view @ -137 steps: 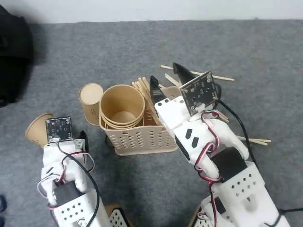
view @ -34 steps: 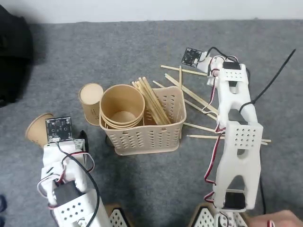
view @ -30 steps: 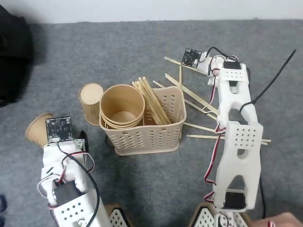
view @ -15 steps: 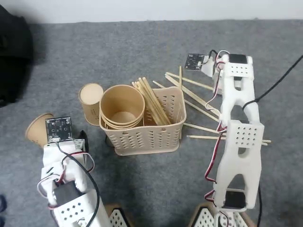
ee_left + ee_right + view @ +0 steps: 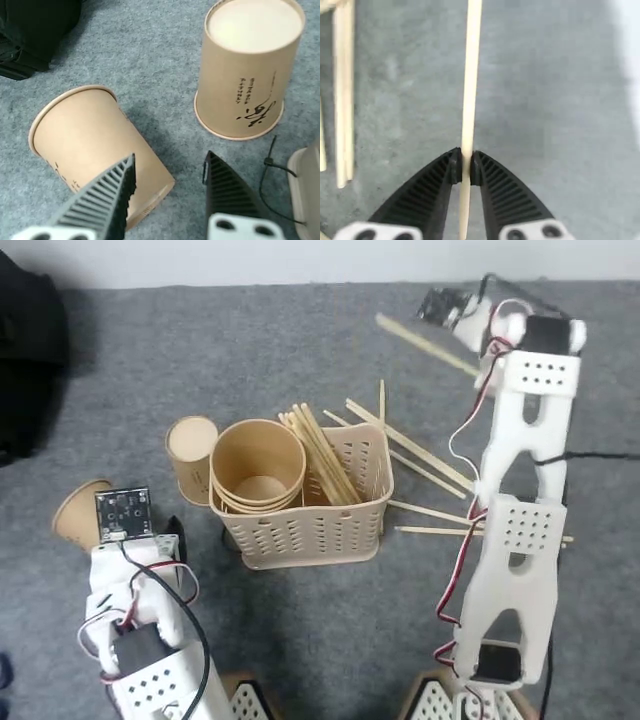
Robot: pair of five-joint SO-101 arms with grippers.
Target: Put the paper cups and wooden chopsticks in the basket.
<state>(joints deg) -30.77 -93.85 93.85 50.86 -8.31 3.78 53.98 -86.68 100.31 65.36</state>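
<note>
A beige basket [image 5: 372,502] in the middle of the grey carpet holds stacked paper cups [image 5: 258,468] and a bundle of wooden chopsticks [image 5: 322,452]. One paper cup [image 5: 191,455] [image 5: 250,65] stands upside down beside the basket. Another cup [image 5: 78,512] [image 5: 95,150] lies on its side. My left gripper [image 5: 167,172] is open just above that lying cup, which is under one finger. My right gripper [image 5: 462,167] is shut on a single chopstick [image 5: 425,343] [image 5: 470,85], held up at the far right of the carpet. Several chopsticks [image 5: 430,465] lie loose right of the basket.
A black bag [image 5: 30,350] [image 5: 35,30] sits at the far left. A pale wall edge runs along the back of the carpet. Open carpet lies in front of the basket between the two arm bases.
The right arm left the basket, went to the loose chopsticks, shut on one and lifted it back and to the right. The left arm has stayed still.
</note>
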